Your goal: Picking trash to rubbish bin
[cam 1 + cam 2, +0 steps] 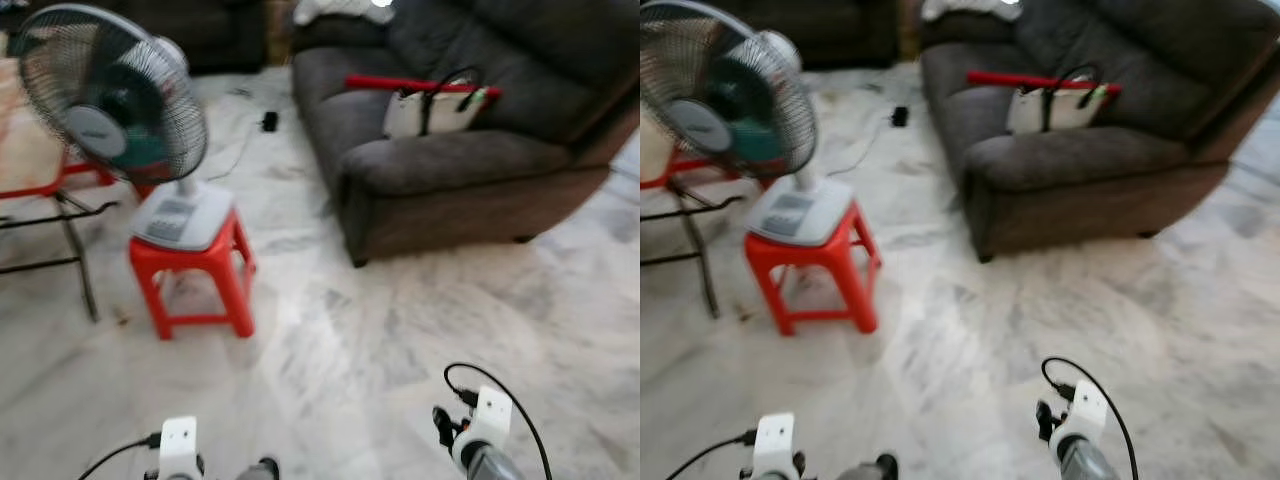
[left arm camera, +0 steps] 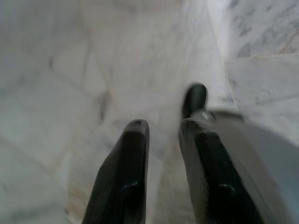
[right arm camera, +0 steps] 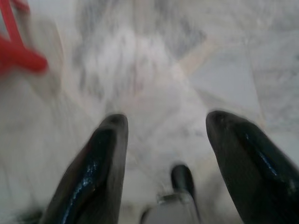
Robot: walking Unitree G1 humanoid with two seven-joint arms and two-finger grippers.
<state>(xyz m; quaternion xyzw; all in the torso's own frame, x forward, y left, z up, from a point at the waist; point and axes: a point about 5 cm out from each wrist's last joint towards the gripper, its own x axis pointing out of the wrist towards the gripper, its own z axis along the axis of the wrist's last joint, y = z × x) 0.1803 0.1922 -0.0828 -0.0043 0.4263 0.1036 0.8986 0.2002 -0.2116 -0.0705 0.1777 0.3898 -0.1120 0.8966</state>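
No trash and no rubbish bin can be made out in these blurred frames. Both arms hang low at the bottom edge of the eye views, over pale marble floor (image 1: 400, 330). In the left wrist view my left gripper (image 2: 163, 128) has its two black fingers a narrow gap apart, with nothing between them and only floor beneath. In the right wrist view my right gripper (image 3: 168, 122) stands wide open above the floor and holds nothing. The right wrist (image 1: 482, 425) with its black cable is at the lower right.
A standing fan (image 1: 110, 95) sits on a red plastic stool (image 1: 195, 275) ahead on the left. A dark metal frame (image 1: 60, 225) stands further left. A grey sofa (image 1: 450, 170) with a white bag (image 1: 430, 112) and a red stick (image 1: 400, 84) is ahead on the right. A black plug (image 1: 269, 121) lies on the floor.
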